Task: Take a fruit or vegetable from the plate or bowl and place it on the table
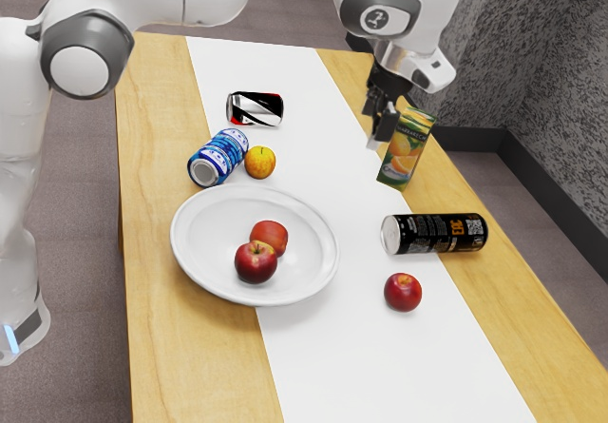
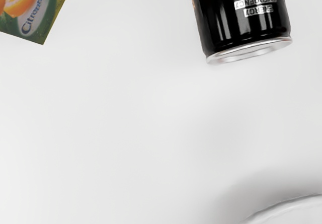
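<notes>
My gripper [image 1: 378,130] hangs over the table's far part, beside the juice carton and away from the plate; its opening cannot be made out. The white plate [image 1: 201,259] holds a dark red apple [image 1: 255,263] and a lighter red fruit [image 1: 271,236], which partly hides behind the apple. On the table [image 1: 361,366] lie a red apple [image 1: 403,293] near the black can and a yellow-orange fruit [image 1: 260,163] by the blue can. In the wrist view the plate's rim [image 2: 294,206] shows at a corner.
A juice carton [image 1: 406,147] [image 2: 37,12] stands beside my gripper. A black can [image 1: 434,234] [image 2: 241,22] lies between carton and loose apple. A blue-white can [image 1: 218,157] and a red-black-white can [image 1: 256,108] lie beyond the plate.
</notes>
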